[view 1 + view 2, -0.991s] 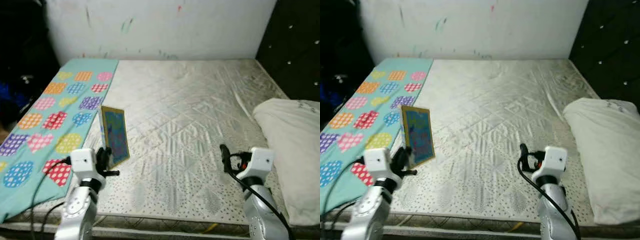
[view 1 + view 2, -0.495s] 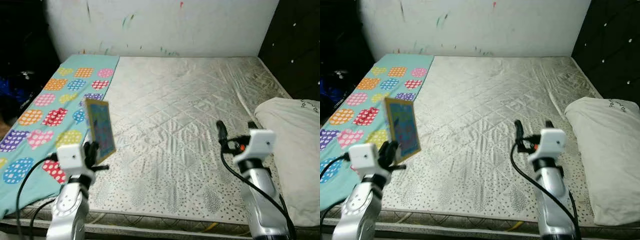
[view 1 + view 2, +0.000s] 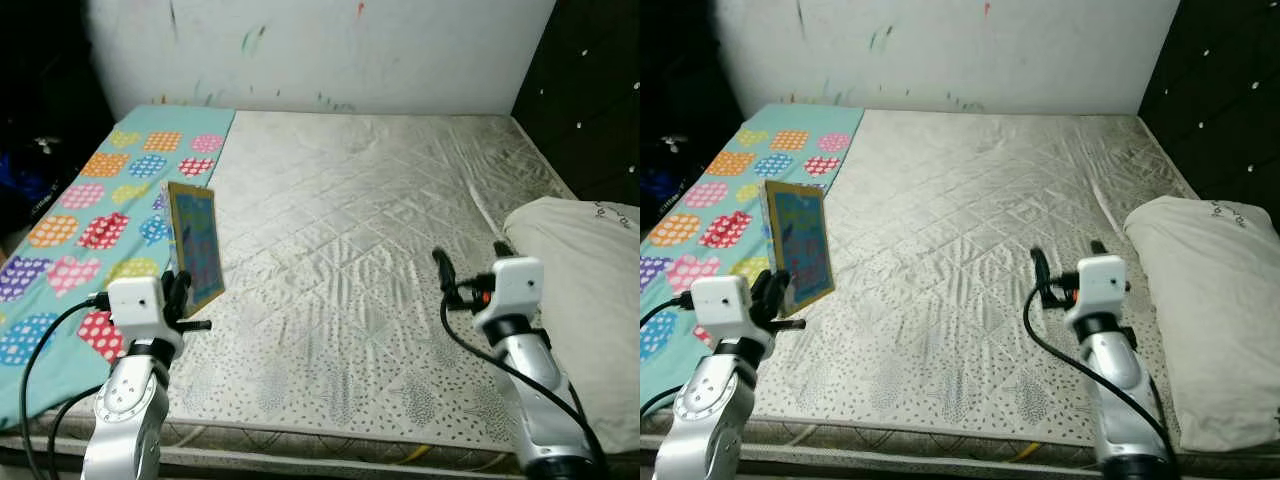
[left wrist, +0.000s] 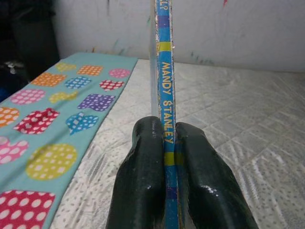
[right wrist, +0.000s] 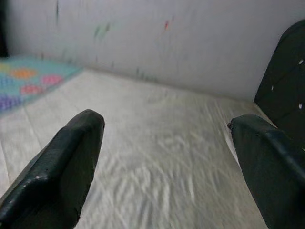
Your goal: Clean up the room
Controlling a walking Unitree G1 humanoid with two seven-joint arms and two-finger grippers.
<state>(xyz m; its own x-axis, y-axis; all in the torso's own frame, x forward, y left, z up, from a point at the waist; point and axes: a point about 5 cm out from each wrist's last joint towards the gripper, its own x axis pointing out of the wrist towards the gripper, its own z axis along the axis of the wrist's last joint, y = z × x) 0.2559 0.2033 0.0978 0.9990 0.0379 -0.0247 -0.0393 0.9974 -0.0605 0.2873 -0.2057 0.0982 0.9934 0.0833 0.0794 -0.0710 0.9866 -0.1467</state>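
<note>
A thin blue and yellow picture book (image 3: pixel 196 247) stands upright above the mattress's front left part, with my left gripper (image 3: pixel 185 301) shut on its lower edge. In the left wrist view the book's spine (image 4: pixel 165 95), lettered MANDY STANLEY, runs up between the two black fingers (image 4: pixel 143 181). My right gripper (image 3: pixel 470 268) hovers over the front right of the mattress, fingers spread wide with nothing between them; the right wrist view shows both fingers (image 5: pixel 62 167) far apart over the bare mattress.
A bare quilted mattress (image 3: pixel 370 230) spreads ahead to a paint-marked white wall (image 3: pixel 330 50). A turquoise blanket with spotted patches (image 3: pixel 90 210) lies along its left side. A white pillow (image 3: pixel 590 300) sits at the right, by a dark tufted headboard (image 3: pixel 590 90).
The left gripper has carried the book leftward from its spot a second ago. The right gripper rose, then settled a little lower. The camera shifted slightly.
</note>
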